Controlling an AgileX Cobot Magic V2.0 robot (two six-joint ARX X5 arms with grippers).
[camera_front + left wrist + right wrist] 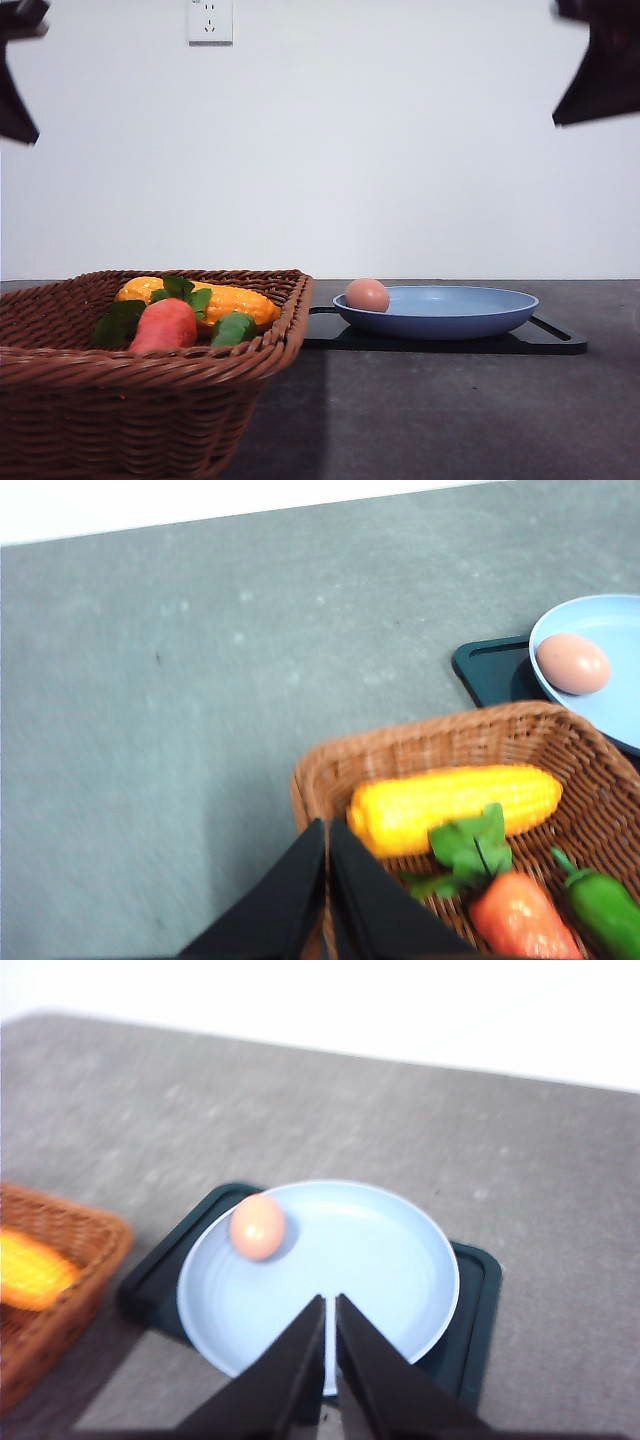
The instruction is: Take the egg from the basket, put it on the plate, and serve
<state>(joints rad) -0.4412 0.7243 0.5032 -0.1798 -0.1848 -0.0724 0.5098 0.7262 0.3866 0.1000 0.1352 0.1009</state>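
- Front view: the egg (367, 294) is seen already lying in the plate (470, 318), at the edge nearer the basket (150, 375); the plate sits on a black tray (555, 340). Serving appears to remain.
- Left wrist view: the left gripper (327, 865) is closed and empty above the basket rim; it is best kept clear.
- Right wrist view: the right gripper (331, 1335) is closed, empty, above the plate; the tray should be taken level so the egg is not rolled.
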